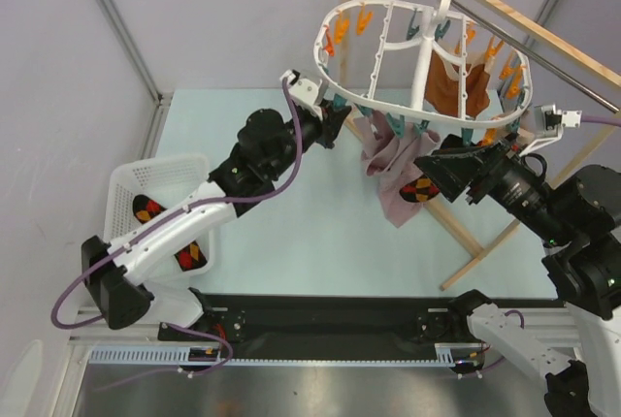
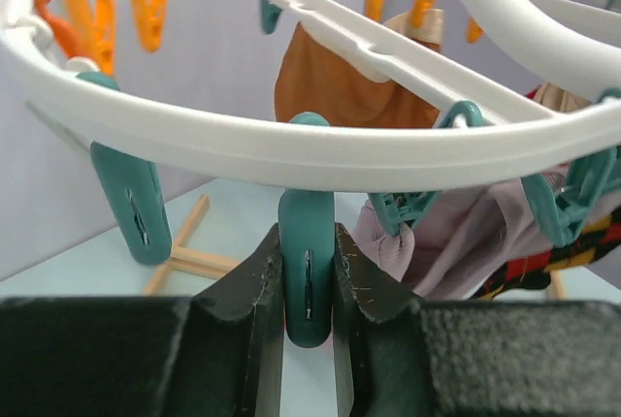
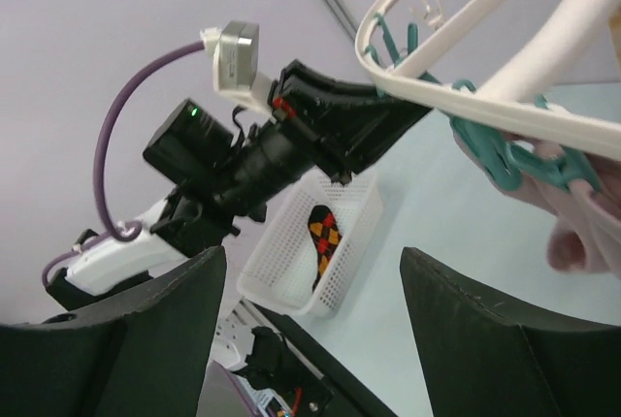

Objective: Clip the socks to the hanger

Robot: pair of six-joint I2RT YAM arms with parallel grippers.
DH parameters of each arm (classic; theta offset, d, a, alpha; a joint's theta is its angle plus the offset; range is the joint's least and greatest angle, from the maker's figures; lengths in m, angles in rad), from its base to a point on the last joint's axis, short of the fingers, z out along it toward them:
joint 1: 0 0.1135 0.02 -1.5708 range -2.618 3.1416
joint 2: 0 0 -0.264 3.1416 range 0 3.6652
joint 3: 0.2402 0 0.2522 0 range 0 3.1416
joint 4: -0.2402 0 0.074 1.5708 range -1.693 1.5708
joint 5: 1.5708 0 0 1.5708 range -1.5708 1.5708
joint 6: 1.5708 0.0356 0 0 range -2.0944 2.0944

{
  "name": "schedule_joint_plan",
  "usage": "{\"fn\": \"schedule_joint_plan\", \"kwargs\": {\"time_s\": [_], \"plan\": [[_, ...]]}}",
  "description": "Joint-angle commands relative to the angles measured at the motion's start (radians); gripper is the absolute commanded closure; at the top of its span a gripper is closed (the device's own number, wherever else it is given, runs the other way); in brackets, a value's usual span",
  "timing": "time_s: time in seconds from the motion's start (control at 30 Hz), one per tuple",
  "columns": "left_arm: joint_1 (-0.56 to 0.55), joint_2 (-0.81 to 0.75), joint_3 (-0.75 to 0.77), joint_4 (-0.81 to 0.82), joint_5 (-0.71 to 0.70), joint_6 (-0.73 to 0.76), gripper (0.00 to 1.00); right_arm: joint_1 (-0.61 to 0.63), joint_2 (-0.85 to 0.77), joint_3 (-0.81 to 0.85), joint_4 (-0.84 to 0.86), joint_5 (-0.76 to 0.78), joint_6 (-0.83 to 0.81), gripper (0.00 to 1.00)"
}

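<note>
The white ring hanger (image 1: 388,107) hangs from the wooden rack, with teal and orange clips under its rim (image 2: 291,150). My left gripper (image 2: 309,291) is up at the ring's near-left rim (image 1: 335,124), shut on a dangling teal clip (image 2: 309,262) that both fingers press. One argyle sock (image 1: 419,189) hangs beside the mauve cloth under the rim (image 2: 582,252); which clip holds it is hidden. One more sock lies in the basket. My right gripper (image 1: 432,170) is next to the hanging sock, and it is open (image 3: 312,254) with nothing between its fingers.
A white mesh basket (image 1: 121,194) stands at the left by the left arm. A mauve cloth (image 1: 388,160) and an orange-brown garment (image 1: 456,87) hang on the ring. Slanting wooden rack poles (image 1: 485,242) stand under and behind the hanger on the right.
</note>
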Motion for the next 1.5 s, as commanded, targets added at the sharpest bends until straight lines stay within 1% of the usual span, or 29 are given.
{"fn": "schedule_joint_plan", "kwargs": {"time_s": [0.0,0.17,0.3,0.37,0.43,0.53,0.57,0.67,0.7,0.73,0.77,0.87,0.93,1.0,1.07,1.13,1.2,1.27,1.37,1.43,1.47], "plan": [[-0.079,-0.101,-0.048,-0.028,-0.126,0.032,1.00,-0.002,0.043,-0.018,0.109,-0.065,0.078,0.22],[-0.203,-0.199,-0.111,-0.037,-0.218,0.045,1.00,0.000,0.086,-0.054,0.207,-0.148,0.161,0.23],[-0.251,-0.222,-0.134,-0.045,-0.244,0.035,1.00,0.029,0.130,-0.069,0.261,-0.190,0.203,0.24],[-0.274,-0.223,-0.140,-0.039,-0.259,0.041,1.00,0.055,0.144,-0.074,0.270,-0.184,0.206,0.24],[-0.282,-0.218,-0.136,-0.043,-0.266,0.041,1.00,0.096,0.152,-0.069,0.262,-0.142,0.174,0.24],[-0.283,-0.198,-0.096,-0.068,-0.267,0.039,0.98,0.106,0.152,-0.057,0.218,-0.075,0.111,0.23],[-0.283,-0.189,-0.088,-0.083,-0.270,0.039,0.94,0.104,0.156,-0.054,0.207,-0.064,0.100,0.23],[-0.283,-0.186,-0.076,-0.086,-0.266,0.038,0.87,0.098,0.163,-0.051,0.179,-0.021,0.066,0.23],[-0.283,-0.187,-0.077,-0.085,-0.261,0.039,0.79,0.095,0.161,-0.054,0.175,0.006,0.054,0.23],[-0.283,-0.187,-0.079,-0.086,-0.264,0.039,0.74,0.089,0.162,-0.055,0.172,0.020,0.036,0.23],[-0.283,-0.190,-0.079,-0.089,-0.263,0.039,0.63,0.083,0.164,-0.054,0.166,0.034,0.026,0.23],[-0.280,-0.199,-0.070,-0.126,-0.259,0.033,0.50,0.051,0.169,-0.061,0.155,0.042,-0.001,0.23],[-0.270,-0.227,-0.073,-0.154,-0.243,0.006,0.46,0.035,0.169,-0.064,0.147,0.045,-0.015,0.23],[-0.231,-0.262,-0.097,-0.155,-0.201,-0.046,0.42,0.008,0.167,-0.067,0.130,0.059,-0.041,0.23],[-0.179,-0.342,-0.166,-0.140,-0.175,-0.083,0.39,-0.018,0.166,-0.071,0.115,0.069,-0.072,0.23],[-0.120,-0.431,-0.249,-0.131,-0.135,-0.144,0.39,-0.035,0.158,-0.069,0.095,0.079,-0.089,0.22],[-0.090,-0.481,-0.303,-0.126,-0.137,-0.178,0.35,-0.057,0.147,-0.075,0.074,0.079,-0.121,0.22],[-0.072,-0.556,-0.372,-0.126,-0.143,-0.178,0.30,-0.071,0.143,-0.080,0.041,0.071,-0.147,0.21],[-0.049,-0.589,-0.418,-0.181,-0.192,-0.215,0.29,-0.080,0.140,-0.080,0.000,0.054,-0.191,0.20],[-0.012,-0.578,-0.427,-0.256,-0.223,-0.299,0.29,-0.084,0.120,-0.090,-0.025,0.051,-0.210,0.20],[0.008,-0.565,-0.429,-0.281,-0.206,-0.333,0.29,-0.085,0.117,-0.092,-0.035,0.065,-0.214,0.19]]}}
